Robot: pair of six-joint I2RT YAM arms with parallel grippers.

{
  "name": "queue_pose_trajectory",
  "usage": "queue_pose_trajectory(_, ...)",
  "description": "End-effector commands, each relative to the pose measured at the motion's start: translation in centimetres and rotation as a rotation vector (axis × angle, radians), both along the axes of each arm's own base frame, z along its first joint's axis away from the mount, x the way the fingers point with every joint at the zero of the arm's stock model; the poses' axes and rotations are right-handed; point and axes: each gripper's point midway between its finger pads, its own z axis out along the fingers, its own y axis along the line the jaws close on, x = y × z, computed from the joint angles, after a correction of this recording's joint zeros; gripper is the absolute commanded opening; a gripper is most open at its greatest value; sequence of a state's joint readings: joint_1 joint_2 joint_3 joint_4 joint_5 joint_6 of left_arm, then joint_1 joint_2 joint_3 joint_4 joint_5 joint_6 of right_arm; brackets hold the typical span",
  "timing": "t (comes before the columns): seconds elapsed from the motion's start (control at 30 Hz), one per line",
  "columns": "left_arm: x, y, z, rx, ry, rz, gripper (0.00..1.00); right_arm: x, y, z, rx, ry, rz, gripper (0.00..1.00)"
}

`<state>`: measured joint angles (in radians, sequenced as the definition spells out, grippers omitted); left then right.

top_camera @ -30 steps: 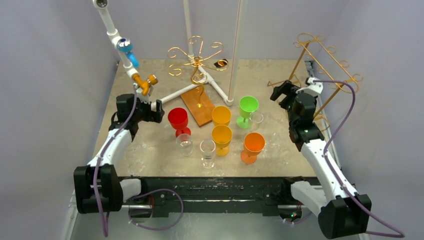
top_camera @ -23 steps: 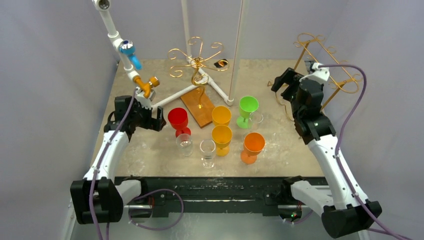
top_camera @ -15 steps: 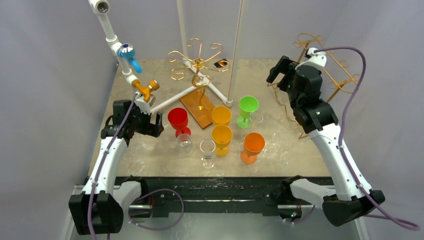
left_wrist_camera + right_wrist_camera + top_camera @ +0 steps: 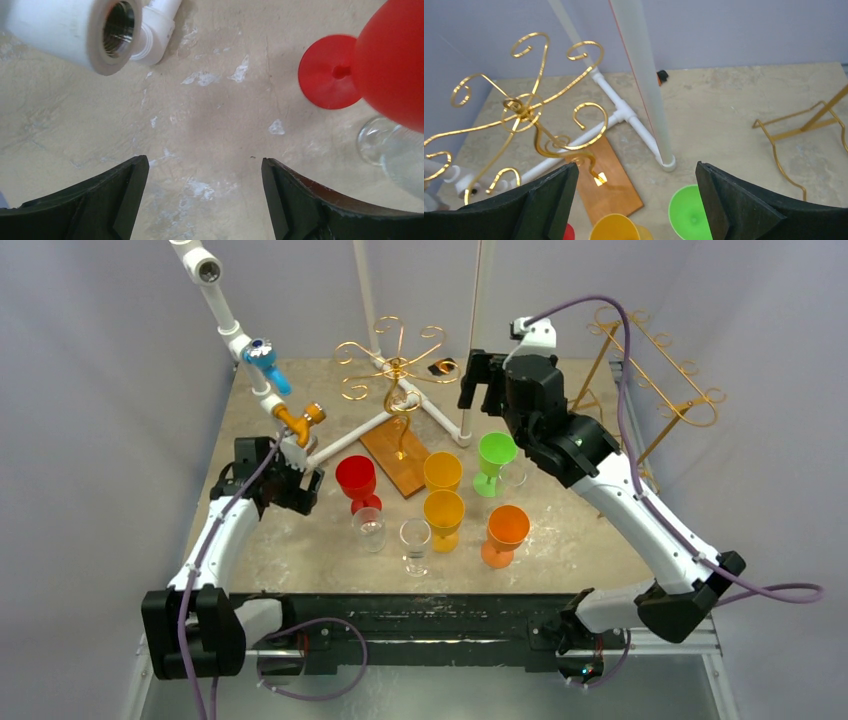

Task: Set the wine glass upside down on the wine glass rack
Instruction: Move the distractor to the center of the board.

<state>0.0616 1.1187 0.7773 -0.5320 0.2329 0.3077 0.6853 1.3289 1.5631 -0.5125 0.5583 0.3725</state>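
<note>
Several wine glasses stand upright mid-table: red [image 4: 356,478], two yellow [image 4: 442,470], green [image 4: 497,453], orange [image 4: 507,530] and clear ones [image 4: 415,540]. The gold wire wine glass rack [image 4: 392,365] rises from a wooden base [image 4: 395,455] behind them and holds nothing. My left gripper [image 4: 300,485] hovers low, left of the red glass [image 4: 395,55], open and empty [image 4: 205,167]. My right gripper [image 4: 480,380] hangs high above the green glass [image 4: 689,215], open and empty [image 4: 636,172], facing the rack [image 4: 524,110].
A second gold rack [image 4: 655,370] stands at the back right. White pipes with a blue valve [image 4: 262,352] and orange fitting [image 4: 300,420] cross the back left; a pipe end [image 4: 100,30] is near my left gripper. A white pole [image 4: 644,85] stands by the rack.
My right arm has swung left from the right-hand rack to above the green glass. My left gripper has shifted slightly towards the table's front edge, jaws a touch narrower.
</note>
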Motion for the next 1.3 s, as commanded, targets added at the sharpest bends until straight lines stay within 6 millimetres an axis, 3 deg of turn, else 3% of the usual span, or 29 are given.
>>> queue_pose_trajectory(0.0,0.7,2.6,-0.2,0.229,-0.023,-0.119,0.87,0.6,0.4,5.9,0.005,-0.125,0.012,0.99)
queue_pose_trajectory(0.17,-0.8,3.5,-1.0,0.337,-0.028,-0.201,0.85,2.5,0.5,6.6,-0.071,-0.149,-0.032,0.98)
queue_pose_trajectory(0.4,-5.1,2.4,-0.9,0.351,0.051,-0.409,0.57,2.2,0.8,6.5,-0.049,-0.154,-0.010,0.89)
queue_pose_trajectory(0.53,-6.5,1.4,0.4,0.314,0.042,-0.446,0.50,1.7,0.5,6.0,-0.048,-0.148,-0.006,0.90)
queue_pose_trajectory(0.67,-9.1,-0.4,2.0,0.229,0.077,-0.531,0.41,1.6,0.4,5.3,-0.059,-0.125,-0.004,0.91)
queue_pose_trajectory(0.73,-9.5,-1.2,3.5,0.194,0.058,-0.552,0.31,1.3,0.5,5.1,-0.058,-0.121,0.010,0.91)
queue_pose_trajectory(0.9,-8.6,-3.8,10.6,0.089,-0.082,-0.583,0.00,1.0,0.4,4.5,-0.058,-0.107,0.017,0.89)
queue_pose_trajectory(1.13,-8.3,-7.0,21.3,-0.055,-0.310,-0.594,0.00,0.4,0.2,4.4,-0.049,-0.103,0.029,0.87)
queue_pose_trajectory(1.27,-6.4,-6.2,25.3,-0.059,-0.444,-0.445,0.00,0.1,0.2,4.4,-0.045,-0.105,0.038,0.87)
